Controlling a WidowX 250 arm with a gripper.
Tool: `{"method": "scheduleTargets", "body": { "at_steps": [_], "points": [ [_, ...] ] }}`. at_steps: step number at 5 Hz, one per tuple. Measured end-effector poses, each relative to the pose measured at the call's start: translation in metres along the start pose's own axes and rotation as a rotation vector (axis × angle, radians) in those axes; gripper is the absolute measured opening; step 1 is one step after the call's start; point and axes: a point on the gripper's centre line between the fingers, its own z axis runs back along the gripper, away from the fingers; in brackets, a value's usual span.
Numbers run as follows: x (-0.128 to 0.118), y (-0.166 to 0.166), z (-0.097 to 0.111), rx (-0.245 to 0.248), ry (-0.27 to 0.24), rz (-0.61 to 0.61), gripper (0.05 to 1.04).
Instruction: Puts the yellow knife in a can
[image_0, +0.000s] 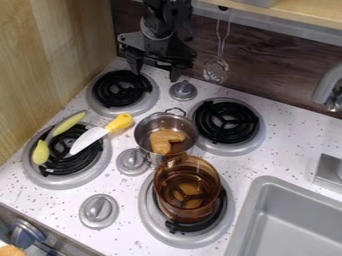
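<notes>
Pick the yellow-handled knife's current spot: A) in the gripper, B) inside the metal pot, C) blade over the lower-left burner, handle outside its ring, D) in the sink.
C: the knife has its blade over the coils of the lower-left burner, with the handle past the ring, pointing away from it.
</notes>
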Motion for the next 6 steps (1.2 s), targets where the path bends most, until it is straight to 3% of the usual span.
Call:
{"method": "scheduleTargets", "body": {
  "at_steps": [1,2,3,4,6],
  "points": [
    [-0.007,-0.001,-0.008,0.004,0.029,-0.013,0.999],
    [-0.019,0.014,-0.026,0.015,0.074,-0.101,0.999],
    [-0.027,0.032,-0.037,0.033,0.058,-0.082,0.999],
    [-0.033,0.056,-0.051,0.028,0.17,-0.136,0.999],
    [-0.044,0.074,-0.072,-0.025,0.247,-0.244,0.999]
  ]
}}
